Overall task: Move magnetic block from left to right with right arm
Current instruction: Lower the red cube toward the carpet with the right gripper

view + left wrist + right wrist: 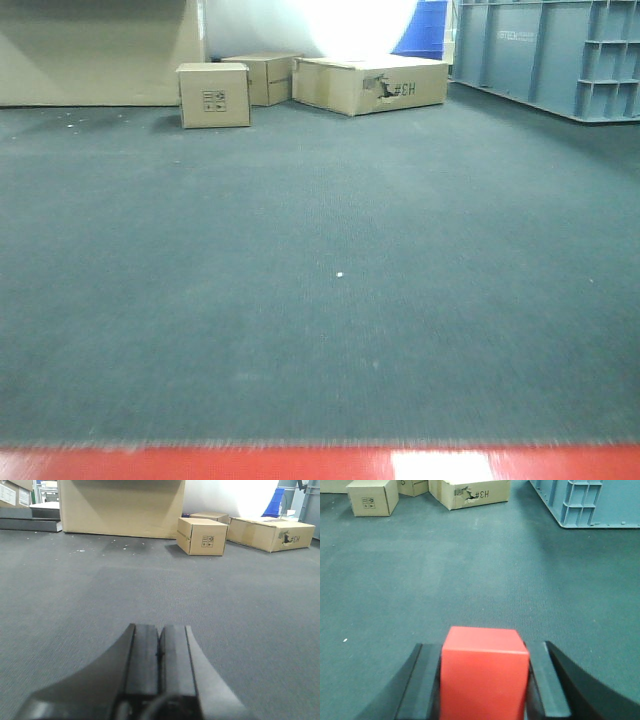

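Note:
The magnetic block, a bright red cube, sits between the two black fingers of my right gripper in the right wrist view. The gripper is shut on it and holds it above the grey-green carpet. Its pads press the cube's left and right faces, and the cube's top edge stands proud of the fingertips. In the left wrist view my left gripper is shut, its pads pressed together with nothing between them, low over the carpet. The front view shows neither gripper nor the block.
Brown cardboard boxes stand at the far edge of the carpet. A big blue crate lies at the far right. A large cardboard box stands far ahead of the left gripper. A red strip borders the near edge.

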Controlling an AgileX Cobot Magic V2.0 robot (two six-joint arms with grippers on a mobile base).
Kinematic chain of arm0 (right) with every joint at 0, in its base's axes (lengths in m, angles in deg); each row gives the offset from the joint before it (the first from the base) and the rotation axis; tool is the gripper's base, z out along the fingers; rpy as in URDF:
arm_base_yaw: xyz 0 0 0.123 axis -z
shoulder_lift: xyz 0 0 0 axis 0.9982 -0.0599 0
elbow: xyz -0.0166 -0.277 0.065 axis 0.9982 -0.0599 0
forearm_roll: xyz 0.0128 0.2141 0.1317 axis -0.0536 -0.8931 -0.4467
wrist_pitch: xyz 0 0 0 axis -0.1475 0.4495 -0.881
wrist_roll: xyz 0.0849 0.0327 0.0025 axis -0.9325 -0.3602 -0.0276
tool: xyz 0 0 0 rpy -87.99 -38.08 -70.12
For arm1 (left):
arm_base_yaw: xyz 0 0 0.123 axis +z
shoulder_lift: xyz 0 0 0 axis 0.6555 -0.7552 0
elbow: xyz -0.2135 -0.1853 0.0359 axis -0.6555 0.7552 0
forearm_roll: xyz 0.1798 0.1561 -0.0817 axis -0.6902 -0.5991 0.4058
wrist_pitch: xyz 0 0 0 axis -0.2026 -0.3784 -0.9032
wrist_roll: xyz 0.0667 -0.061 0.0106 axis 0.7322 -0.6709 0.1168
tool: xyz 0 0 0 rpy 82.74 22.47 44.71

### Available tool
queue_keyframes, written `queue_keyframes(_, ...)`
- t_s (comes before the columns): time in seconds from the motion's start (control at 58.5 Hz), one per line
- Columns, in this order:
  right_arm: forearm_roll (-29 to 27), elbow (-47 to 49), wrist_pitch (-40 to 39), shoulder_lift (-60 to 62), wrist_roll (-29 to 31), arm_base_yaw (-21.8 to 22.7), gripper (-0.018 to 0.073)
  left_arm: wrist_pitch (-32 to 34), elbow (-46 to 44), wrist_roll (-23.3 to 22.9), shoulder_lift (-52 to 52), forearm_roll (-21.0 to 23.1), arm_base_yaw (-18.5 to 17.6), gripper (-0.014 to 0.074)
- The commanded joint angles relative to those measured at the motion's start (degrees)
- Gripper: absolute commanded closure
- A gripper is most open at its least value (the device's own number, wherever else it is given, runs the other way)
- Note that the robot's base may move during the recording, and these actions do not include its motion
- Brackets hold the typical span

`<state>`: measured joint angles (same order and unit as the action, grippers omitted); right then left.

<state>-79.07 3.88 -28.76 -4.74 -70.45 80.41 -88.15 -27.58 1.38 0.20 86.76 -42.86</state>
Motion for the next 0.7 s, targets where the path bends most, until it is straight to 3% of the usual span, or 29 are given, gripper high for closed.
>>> queue_keyframes(0.0,0.4,1.5,-4.7,-1.0,0.2,0.2,0.0335,4.6,0.5,-0.3,0.5,0.3,-0.4,0.0722)
queue_keyframes(0.684,0.4,1.5,-4.7,-1.0,0.2,0.2,0.0335,4.6,0.5,-0.3,0.5,0.3,-0.4,0.0722)
